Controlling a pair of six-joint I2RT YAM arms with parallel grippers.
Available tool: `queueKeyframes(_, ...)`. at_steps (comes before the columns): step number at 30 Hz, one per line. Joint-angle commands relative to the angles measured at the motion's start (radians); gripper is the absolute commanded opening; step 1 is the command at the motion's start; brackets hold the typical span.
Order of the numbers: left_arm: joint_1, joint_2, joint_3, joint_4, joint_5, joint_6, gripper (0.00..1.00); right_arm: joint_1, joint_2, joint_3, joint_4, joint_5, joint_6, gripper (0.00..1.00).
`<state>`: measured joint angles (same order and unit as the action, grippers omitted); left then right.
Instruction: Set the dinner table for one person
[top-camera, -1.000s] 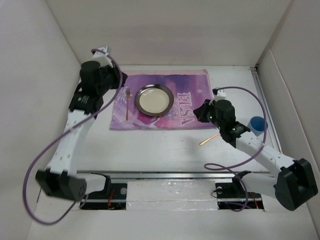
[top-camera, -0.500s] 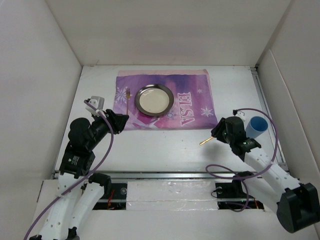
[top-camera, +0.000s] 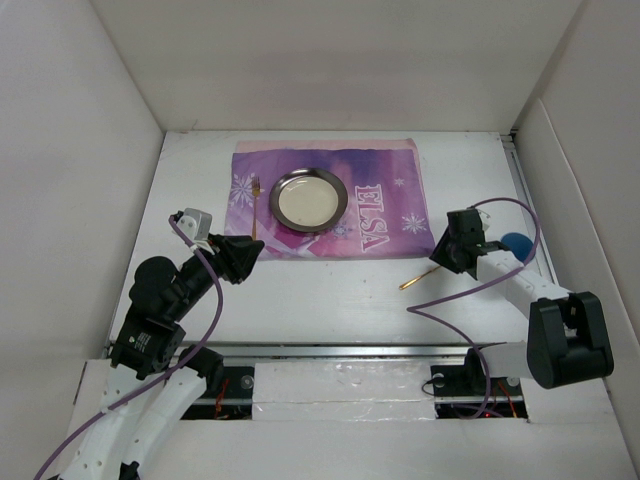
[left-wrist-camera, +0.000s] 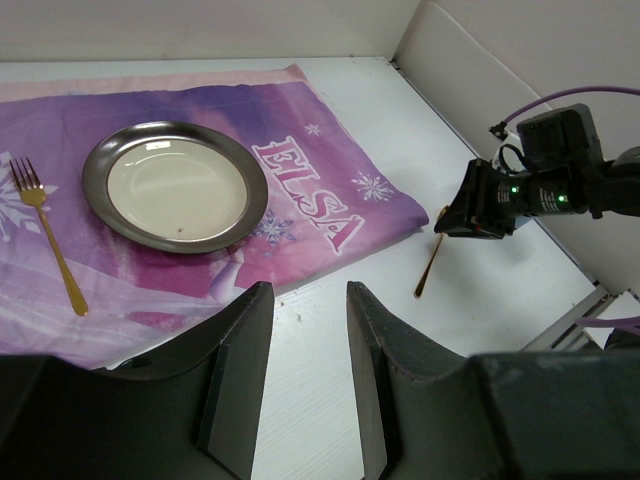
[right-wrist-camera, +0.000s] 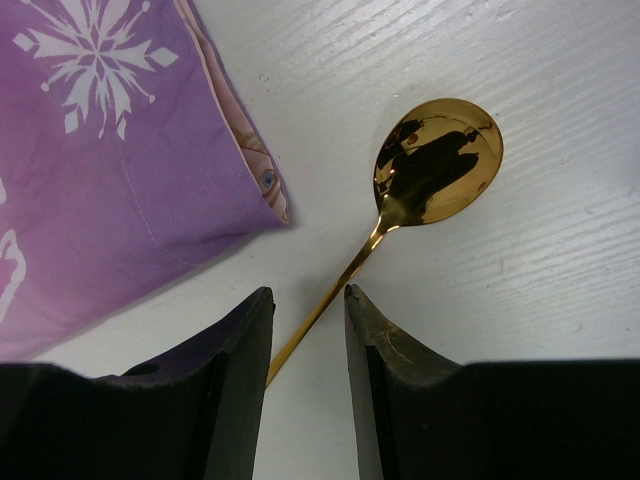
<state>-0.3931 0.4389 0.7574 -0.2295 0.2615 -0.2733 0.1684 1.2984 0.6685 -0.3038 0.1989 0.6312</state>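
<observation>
Seen from above: table (top-camera: 330, 290) filling the middle, metal rail (top-camera: 340, 350) along its 6 o'clock edge. Toward 12 o'clock on it, purple mat (top-camera: 400, 170) lying flat. On the mat, toward 9 o'clock of its middle, plate (top-camera: 310, 200), empty. At the plate's 9 o'clock, just beside it, fork (top-camera: 254, 208), tines toward 12. Off the mat, near its 5 o'clock corner, spoon (top-camera: 420, 279) flat on bare table, handle toward 8 o'clock, bowl toward 2 and hidden below the right gripper (top-camera: 440, 255). At 3 o'clock, near the table edge, blue cup (top-camera: 517, 243), partly hidden by the right arm.

Right gripper open: fingers slightly parted over the spoon, handle visible through the gap, bowl just ahead of the tips. Contact with the spoon impossible to judge.

Left gripper (top-camera: 245, 255) at 8 o'clock on the table, by the mat's 7 o'clock corner, aimed toward 2 o'clock. Open too, fingers apart with nothing between them, only table and mat edge showing in the gap.
</observation>
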Motion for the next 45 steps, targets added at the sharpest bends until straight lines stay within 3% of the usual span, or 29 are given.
queueKeyframes(1,-0.013,-0.018,0.000,0.036,-0.018,0.016,0.33,-0.006,0.045,0.045,-0.011,0.011,-0.008,0.39)
queueKeyframes(11,-0.041,-0.086,0.007,0.022,-0.061,0.017,0.32,0.005,0.142,0.109,-0.133,0.002,-0.005,0.38)
queueKeyframes(19,-0.073,-0.117,0.005,0.016,-0.079,0.016,0.32,-0.056,0.285,0.243,-0.278,-0.049,-0.077,0.37)
queueKeyframes(23,-0.073,-0.134,0.008,0.013,-0.134,0.014,0.32,-0.056,0.300,0.232,-0.319,-0.113,-0.079,0.24)
queueKeyframes(25,-0.073,-0.123,0.008,0.018,-0.137,0.014,0.32,-0.056,0.299,0.217,-0.322,-0.139,-0.083,0.23)
queueKeyframes(29,-0.073,-0.098,0.003,0.016,-0.131,0.013,0.32,-0.047,0.289,0.184,-0.334,-0.184,-0.085,0.04)
queueKeyframes(30,-0.073,-0.100,0.005,0.018,-0.131,0.013,0.32,-0.037,0.283,0.172,-0.333,-0.187,-0.084,0.00)
queueKeyframes(37,-0.073,-0.075,0.002,0.019,-0.128,0.013,0.32,0.040,0.112,0.079,-0.281,-0.158,-0.054,0.00)
queueKeyframes(45,-0.073,-0.032,0.003,0.021,-0.122,0.013,0.32,0.170,-0.201,0.078,-0.391,-0.061,0.034,0.00)
